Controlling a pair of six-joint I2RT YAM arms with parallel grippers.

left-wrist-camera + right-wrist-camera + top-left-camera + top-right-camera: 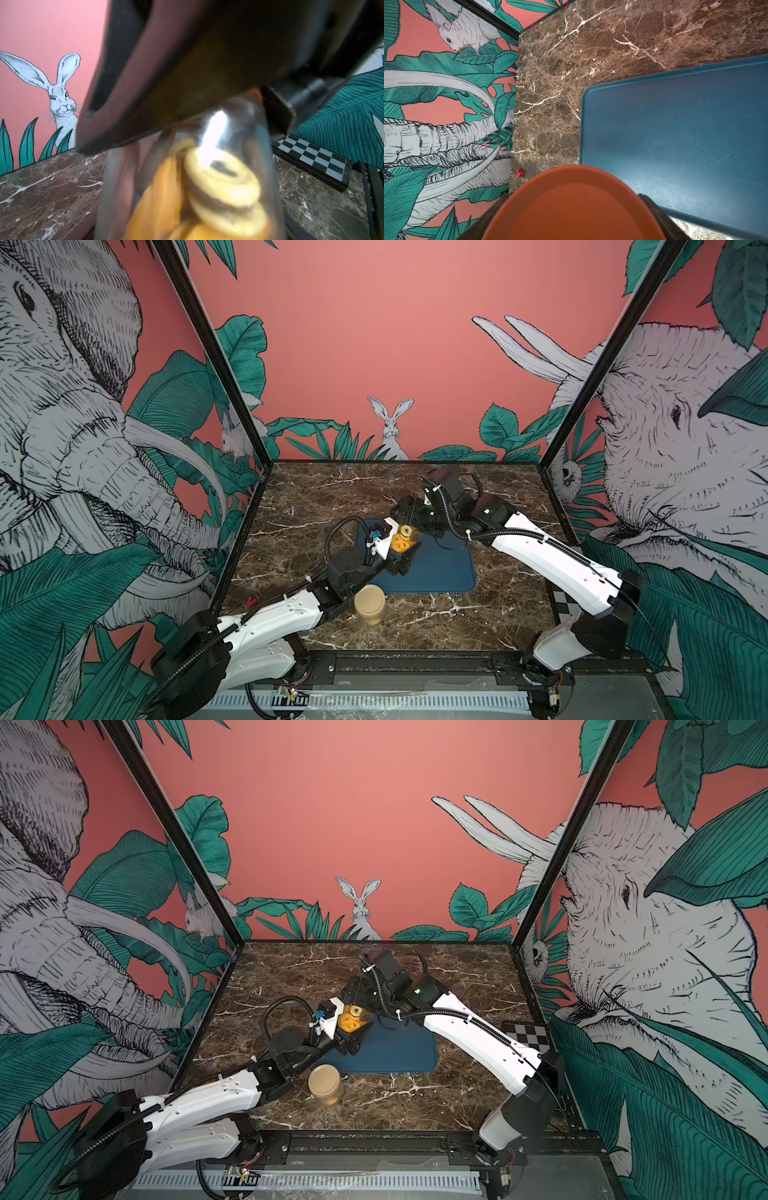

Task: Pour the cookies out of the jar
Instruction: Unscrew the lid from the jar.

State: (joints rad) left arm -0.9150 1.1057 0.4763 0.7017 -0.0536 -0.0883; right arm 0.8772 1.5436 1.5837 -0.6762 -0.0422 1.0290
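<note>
Above the blue tray [440,572], the left gripper [395,548] held a clear jar [411,537] tilted, with orange and yellow cookies [401,544] packed inside it. The right gripper [571,214] was clamped on the jar's orange-brown lid [571,187], which was perhaps not yet off. Another jar [369,605] with a cream lid stood upright just off the tray's near corner.

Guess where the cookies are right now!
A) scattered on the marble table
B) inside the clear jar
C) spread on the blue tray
B: the cookies show through the clear jar gripped in the left hand, and none lie on the visible part of the blue tray.
</note>
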